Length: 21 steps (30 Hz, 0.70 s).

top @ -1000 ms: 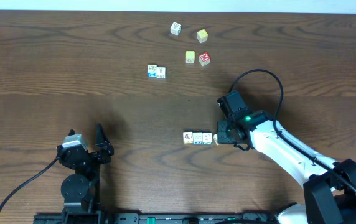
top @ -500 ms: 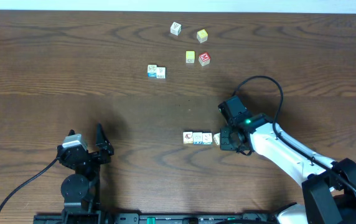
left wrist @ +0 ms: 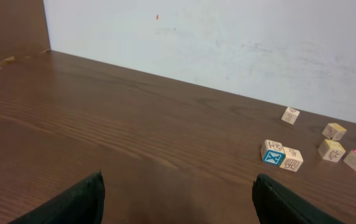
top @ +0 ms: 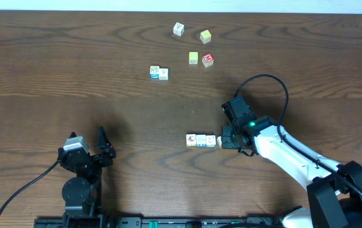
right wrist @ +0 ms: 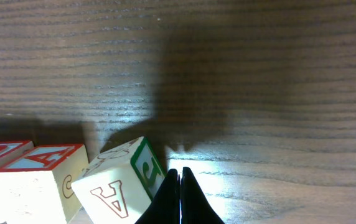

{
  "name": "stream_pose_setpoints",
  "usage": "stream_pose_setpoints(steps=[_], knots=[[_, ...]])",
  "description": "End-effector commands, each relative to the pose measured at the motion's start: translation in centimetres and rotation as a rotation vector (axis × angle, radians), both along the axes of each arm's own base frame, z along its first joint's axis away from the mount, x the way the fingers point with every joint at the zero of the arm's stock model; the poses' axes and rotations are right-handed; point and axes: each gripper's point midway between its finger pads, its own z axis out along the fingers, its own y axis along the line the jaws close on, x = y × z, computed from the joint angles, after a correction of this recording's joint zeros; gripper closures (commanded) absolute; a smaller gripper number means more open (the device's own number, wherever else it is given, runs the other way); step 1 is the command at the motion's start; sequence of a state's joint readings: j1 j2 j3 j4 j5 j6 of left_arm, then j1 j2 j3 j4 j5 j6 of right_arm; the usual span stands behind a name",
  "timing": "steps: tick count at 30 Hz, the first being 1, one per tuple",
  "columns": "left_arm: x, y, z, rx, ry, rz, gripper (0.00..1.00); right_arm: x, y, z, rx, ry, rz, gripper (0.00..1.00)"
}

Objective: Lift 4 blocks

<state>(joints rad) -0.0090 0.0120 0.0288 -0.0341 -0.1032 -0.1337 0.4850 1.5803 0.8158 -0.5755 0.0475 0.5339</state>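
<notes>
Spanning the overhead view, the dark wooden surface [top: 73, 69] carries all items. The right arm [top: 282, 152] reaches in from 4 o'clock; the left arm [top: 80, 183] sits parked at 8 o'clock. The left gripper [left wrist: 178, 208] stands wide open and holds nothing. The right gripper [right wrist: 178, 182] is fully closed and empty, its tips low to the surface at the row's 3 o'clock end. The blocks [top: 201, 140] lie in a row at 5 o'clock of centre, not lifted. The end block [right wrist: 119, 183] sits turned out of line with its neighbours, just beside the closed tips.

Hazards: closed jaws cannot grasp, and pressing further at this end is likely to topple that block or skew the row. Opening the jaws this near may also knock it aside.
</notes>
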Motion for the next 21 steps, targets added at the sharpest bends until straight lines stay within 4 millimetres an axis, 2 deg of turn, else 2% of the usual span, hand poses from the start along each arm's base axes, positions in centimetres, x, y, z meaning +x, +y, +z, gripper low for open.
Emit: stream_pose_setpoints(steps=[1,21], knots=[[-0.06,0.18,-1.94,0.003,0.056,0.008,0.24,-0.3,0.09,-0.36,-0.003,0.01,-0.004,0.99],[-0.06,0.18,-1.94,0.003,0.056,0.008,0.24,-1.11,0.25,-0.51,0.011,0.048,0.002,0.99]])
